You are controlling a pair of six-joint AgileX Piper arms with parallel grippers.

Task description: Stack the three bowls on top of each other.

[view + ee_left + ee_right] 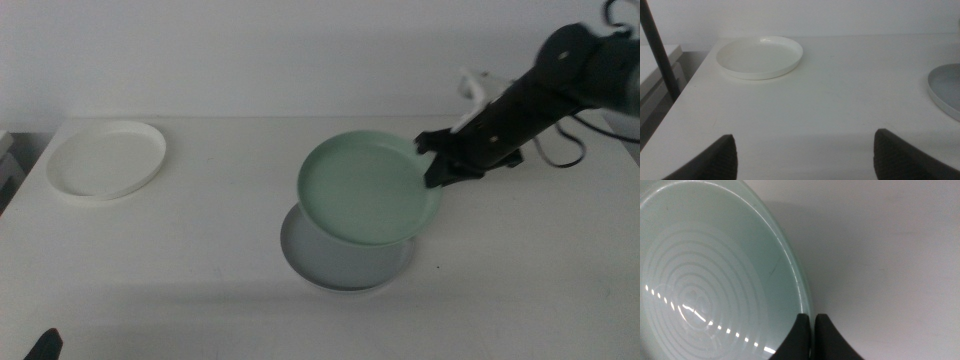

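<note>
I see the right gripper fingers clenched on the green bowl rim, above the grey bowl; left gripper released.

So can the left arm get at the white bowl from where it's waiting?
Probably yes. The left gripper waits open at the table's near edge, and the white bowl sits alone on bare table ahead of it. The right gripper, holding the mint bowl, is well off to the side.

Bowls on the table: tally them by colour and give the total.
White bowl: 1
Grey bowl: 1
Green bowl: 1, held at its rim by the right hand above the grey one
Total: 3
</note>
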